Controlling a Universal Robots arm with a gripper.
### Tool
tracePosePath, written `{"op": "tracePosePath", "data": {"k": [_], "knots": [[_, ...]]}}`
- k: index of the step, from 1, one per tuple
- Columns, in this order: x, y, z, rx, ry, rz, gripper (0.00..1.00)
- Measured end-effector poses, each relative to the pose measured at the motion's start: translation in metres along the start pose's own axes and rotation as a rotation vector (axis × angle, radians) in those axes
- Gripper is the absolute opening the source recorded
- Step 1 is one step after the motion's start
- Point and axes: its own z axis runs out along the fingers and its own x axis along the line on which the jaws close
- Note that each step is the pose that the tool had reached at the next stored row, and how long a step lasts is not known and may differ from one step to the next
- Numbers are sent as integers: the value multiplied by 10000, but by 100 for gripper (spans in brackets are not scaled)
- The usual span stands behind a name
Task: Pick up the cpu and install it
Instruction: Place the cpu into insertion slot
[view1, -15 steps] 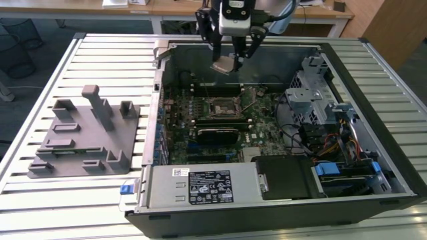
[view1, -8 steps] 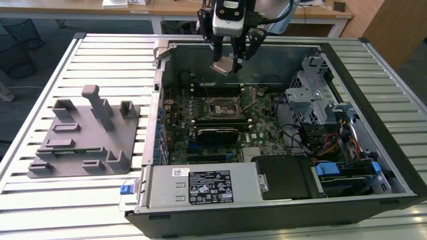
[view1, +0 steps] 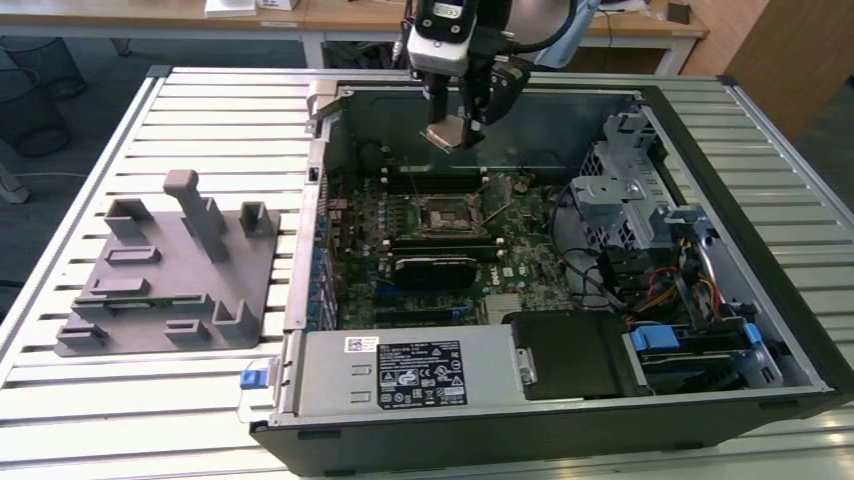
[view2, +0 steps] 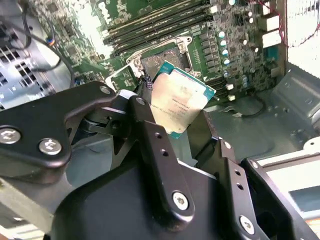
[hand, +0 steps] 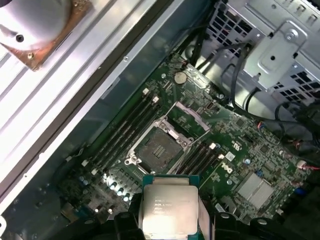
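Observation:
My gripper (view1: 457, 128) hangs over the back part of the open computer case (view1: 315, 200) and is shut on the cpu (view1: 449, 134), a thin square chip with a silvery top. In both wrist views the cpu (view2: 180, 102) (hand: 168, 207) sits clamped by its edges between the black fingers (view2: 150, 135). The open, silvery-framed socket (view1: 441, 212) (hand: 159, 149) (view2: 155, 62) lies on the green motherboard below the chip, a short way off. Nothing sits in the socket.
A grey plastic fixture tray (view1: 167, 270) stands on the slatted table at the exterior view's left. Inside the case are a power supply (view1: 400, 372) at the front, a metal drive cage (view1: 627, 190) with cables at the right, and memory slots (hand: 125, 130) beside the socket.

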Motion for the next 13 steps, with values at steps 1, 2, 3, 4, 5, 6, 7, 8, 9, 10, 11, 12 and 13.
{"op": "tracePosePath", "data": {"k": [1, 2, 3, 4, 5, 6, 7, 8, 9, 10, 11, 12, 13], "knots": [[0, 0, 3, 0, -6, 180, 53], [0, 0, 6, -1, -12, 360, 53], [0, 0, 9, -2, -18, 539, 53], [0, 0, 12, -3, -24, 720, 53], [0, -1, 15, -4, -30, 898, 53], [0, -1, 19, -4, -36, 1079, 53], [0, -1, 22, -5, -42, 1258, 53], [0, -1, 25, -7, -48, 1443, 53], [0, -1, 29, -7, -54, 1635, 53], [0, -1, 33, -8, -61, 1813, 53], [0, -1, 36, -9, -66, 1994, 53], [0, -1, 39, -9, -73, 2173, 53], [0, -2, 43, -11, -78, 2354, 53]]}}
